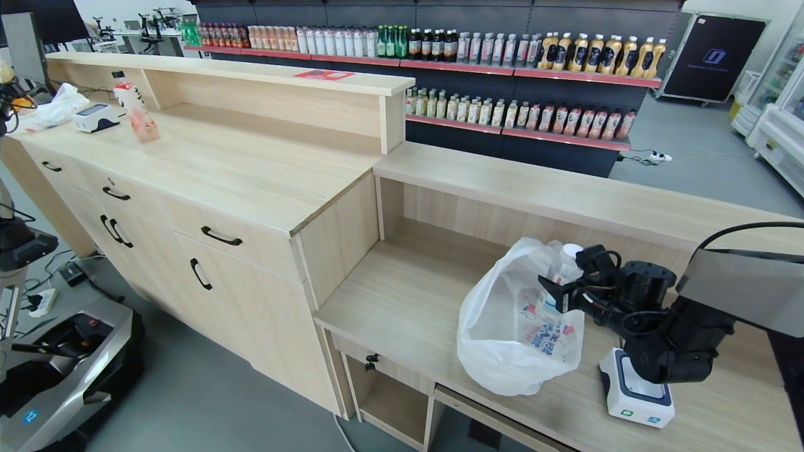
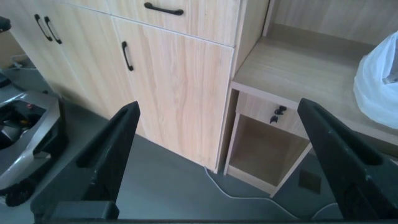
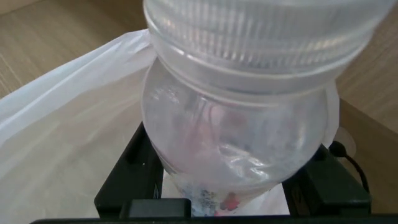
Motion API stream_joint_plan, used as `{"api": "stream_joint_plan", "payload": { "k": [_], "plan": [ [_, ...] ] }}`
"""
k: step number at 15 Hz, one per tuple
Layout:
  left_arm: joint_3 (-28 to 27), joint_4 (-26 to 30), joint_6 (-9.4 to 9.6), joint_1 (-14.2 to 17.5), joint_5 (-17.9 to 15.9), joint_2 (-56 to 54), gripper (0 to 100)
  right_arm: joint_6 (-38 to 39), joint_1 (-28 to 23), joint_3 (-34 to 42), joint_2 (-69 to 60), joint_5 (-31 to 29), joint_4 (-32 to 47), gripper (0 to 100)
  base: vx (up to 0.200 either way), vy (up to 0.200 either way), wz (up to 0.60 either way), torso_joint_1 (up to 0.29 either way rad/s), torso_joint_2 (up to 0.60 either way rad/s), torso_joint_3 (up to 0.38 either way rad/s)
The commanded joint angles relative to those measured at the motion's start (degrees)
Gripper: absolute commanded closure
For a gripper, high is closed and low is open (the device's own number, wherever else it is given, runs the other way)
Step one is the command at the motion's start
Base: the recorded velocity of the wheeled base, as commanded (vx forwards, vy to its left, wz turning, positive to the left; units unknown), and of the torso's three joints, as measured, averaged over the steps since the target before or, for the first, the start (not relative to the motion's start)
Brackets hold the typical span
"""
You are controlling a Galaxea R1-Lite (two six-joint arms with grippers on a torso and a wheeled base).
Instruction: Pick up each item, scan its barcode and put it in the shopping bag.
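Note:
My right gripper point(image 1: 559, 294) is shut on a clear plastic bottle point(image 1: 563, 271) with a white cap, held upright at the open mouth of the white shopping bag point(image 1: 502, 333) on the low counter. The right wrist view shows the bottle point(image 3: 249, 112) close up between the black fingers point(image 3: 134, 180), with the bag point(image 3: 62, 124) spread under it. A white barcode scanner point(image 1: 634, 389) stands right of the bag, below the arm. Another bottle point(image 1: 135, 108), with a red and white label, stands on the upper counter at the far left. My left gripper point(image 2: 217, 162) hangs open low before the cabinet doors.
A raised shelf point(image 1: 264, 81) runs along the back of the upper counter. A small white device point(image 1: 94, 117) and a crumpled white bag point(image 1: 53, 110) lie at that counter's far left end. Drink shelves point(image 1: 527, 63) line the wall behind. The low counter point(image 1: 402, 295) is bare left of the bag.

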Motion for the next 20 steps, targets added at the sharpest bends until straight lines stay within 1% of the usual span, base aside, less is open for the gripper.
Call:
{"api": "stream_joint_plan", "payload": {
  "k": [1, 5, 6, 8, 10, 12, 13, 15, 17, 18, 19, 20],
  "plan": [
    [0.05, -0.01, -0.04, 0.01, 0.03, 0.0, 0, -0.06, 0.04, -0.59, 1.95, 0.72, -0.17, 100, 0.0, 0.0, 0.0, 0.0, 0.0, 0.0],
    [-0.04, -0.01, -0.04, 0.01, 0.03, 0.0, 0, -0.06, -0.04, -0.94, 3.27, 1.07, -0.78, 100, 0.0, 0.0, 0.0, 0.0, 0.0, 0.0],
    [0.05, -0.01, -0.04, 0.01, 0.03, 0.0, 0, -0.15, -0.04, -1.03, 3.53, 1.16, -0.78, 0, 0.0, 0.0, 0.0, 0.0, 0.0, 0.0],
    [-0.04, -0.01, -0.04, 0.01, 0.03, 0.0, 0, -0.76, -0.04, -0.94, 3.53, 1.24, -0.7, 0, 0.0, 0.0, 0.0, 0.0, 0.0, 0.0],
    [0.05, -0.01, -0.04, 0.01, 0.03, 0.0, 0, -2.0, -0.04, -0.68, 3.53, 2.65, -0.43, 0, 0.0, 0.0, 0.0, 0.0, 0.0, 0.0],
    [-0.04, -0.01, -0.04, 0.01, 0.03, 0.0, 0, -2.43, 0.04, 0.99, 1.95, 2.83, -0.17, 0, 0.0, 0.0, 0.0, 0.0, 0.0, 0.0],
    [-0.04, -0.01, -0.04, 0.01, 0.03, 0.0, 0, -2.43, 0.04, 3.28, -1.3, 2.83, 0.36, 0, 0.0, 0.0, 0.0, 0.0, 0.0, 0.0],
    [-0.04, -0.01, -0.04, 0.01, 0.03, 0.0, 0, -2.43, -0.66, 3.89, -5.52, 2.83, 1.24, 0, 0.0, 0.0, 0.0, 0.0, 0.0, 0.0],
    [0.05, -0.01, -0.04, 0.01, 0.03, 0.0, 0, -2.52, -1.27, 5.21, -10.62, 2.65, 4.49, 0, 0.0, 0.0, 0.0, 0.0, 0.0, 0.0],
    [-0.04, -0.01, -0.04, 0.01, 0.03, 0.0, 0, -3.14, -1.98, 6.97, -15.72, 2.48, 8.71, 0, 0.0, 0.0, 0.0, 0.0, 0.0, 0.0],
    [0.05, -0.01, -0.04, 0.01, 0.03, 0.0, 0, -3.67, -2.5, 7.59, -17.74, 2.39, 10.2, 0, 0.0, 0.0, 0.0, 0.0, 0.0, 0.0],
    [-0.04, -0.01, -0.04, 0.01, 0.03, 0.0, 0, -4.19, -3.82, 10.22, -24.59, 2.21, 15.12, 0, 0.0, 0.0, 0.0, 0.0, 0.0, 0.0]
  ]
}}
